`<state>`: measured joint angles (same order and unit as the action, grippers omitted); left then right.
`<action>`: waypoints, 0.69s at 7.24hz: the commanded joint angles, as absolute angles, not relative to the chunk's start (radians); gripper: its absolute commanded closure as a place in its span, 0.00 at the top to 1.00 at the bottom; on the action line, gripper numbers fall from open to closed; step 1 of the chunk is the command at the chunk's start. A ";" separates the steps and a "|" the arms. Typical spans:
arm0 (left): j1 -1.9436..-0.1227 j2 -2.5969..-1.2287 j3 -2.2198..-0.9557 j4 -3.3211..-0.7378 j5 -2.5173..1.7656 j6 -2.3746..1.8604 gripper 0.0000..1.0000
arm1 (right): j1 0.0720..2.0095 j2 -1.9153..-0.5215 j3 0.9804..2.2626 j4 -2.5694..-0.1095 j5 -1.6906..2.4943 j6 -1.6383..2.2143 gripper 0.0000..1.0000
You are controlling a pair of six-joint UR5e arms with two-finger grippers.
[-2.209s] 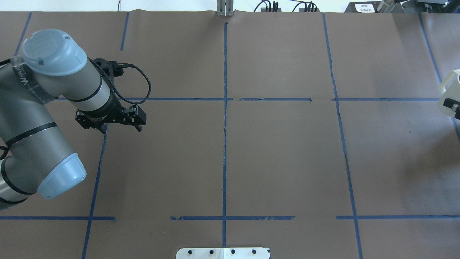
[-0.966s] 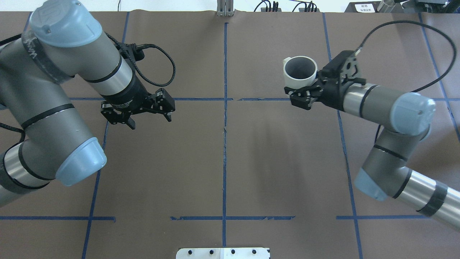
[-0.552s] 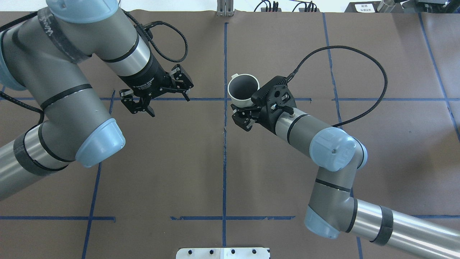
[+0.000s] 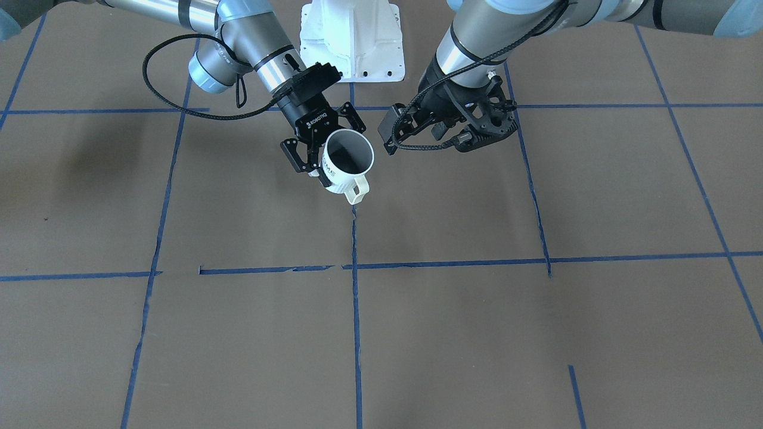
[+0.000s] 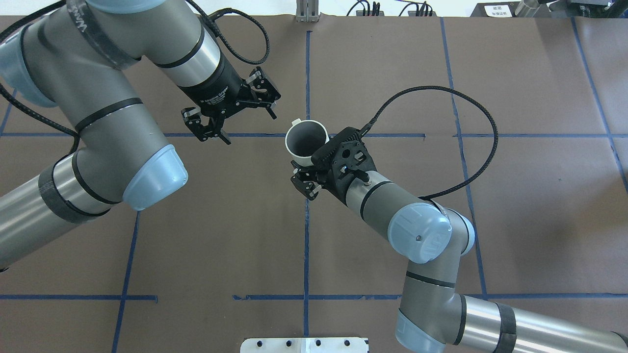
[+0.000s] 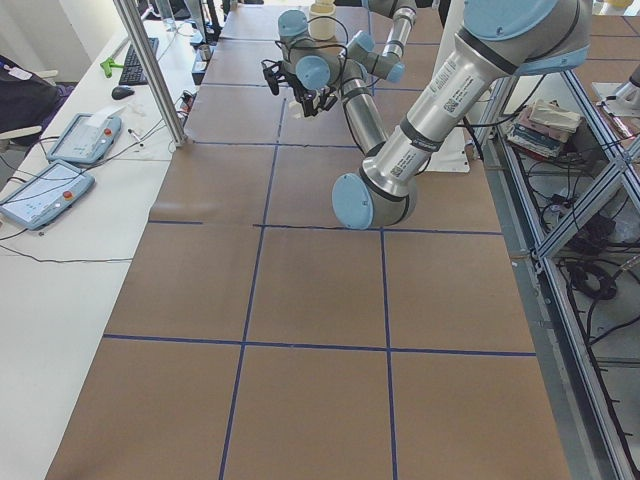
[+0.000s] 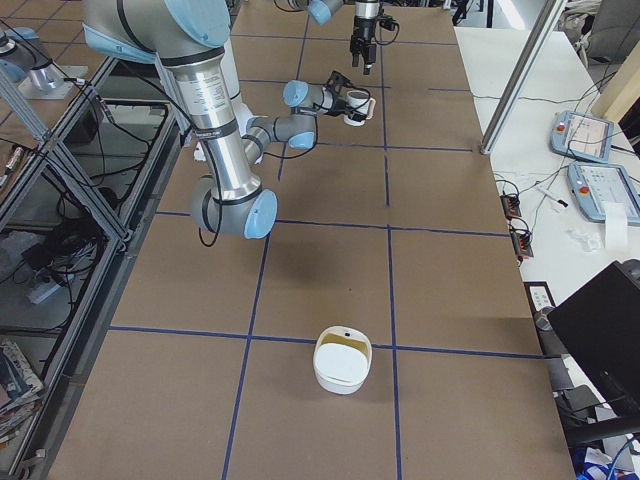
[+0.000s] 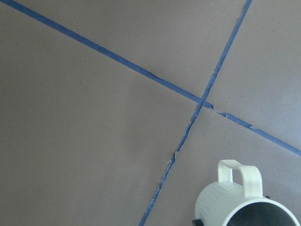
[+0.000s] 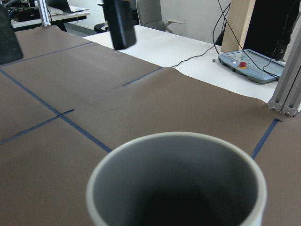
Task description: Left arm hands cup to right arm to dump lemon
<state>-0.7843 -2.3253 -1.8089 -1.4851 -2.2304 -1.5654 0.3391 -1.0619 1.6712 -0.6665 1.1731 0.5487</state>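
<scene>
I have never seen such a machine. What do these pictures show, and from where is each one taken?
The machine is a two-armed robot at a table covered in brown paper with blue tape lines. One camera looks down from behind the robot, one faces it, two stand at the table's ends, and one sits on each wrist. The right gripper is shut on a white cup. The left gripper is open near it, not touching. A white bowl stands farther off on the table.

Bright even light, soft faint shadows, close-up cup (image 9: 176, 188) slightly blurry.
</scene>
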 commanded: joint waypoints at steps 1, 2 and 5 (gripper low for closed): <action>-0.781 -2.361 -1.769 -1.485 -2.230 -1.578 1.00 | 0.330 -1.054 1.667 -0.669 1.170 0.551 0.38; -0.773 -2.370 -1.761 -1.486 -2.230 -1.575 1.00 | 0.330 -1.054 1.667 -0.666 1.172 0.549 0.40; -0.742 -2.411 -1.703 -1.486 -2.230 -1.577 1.00 | 0.330 -1.052 1.674 -0.654 1.172 0.561 0.50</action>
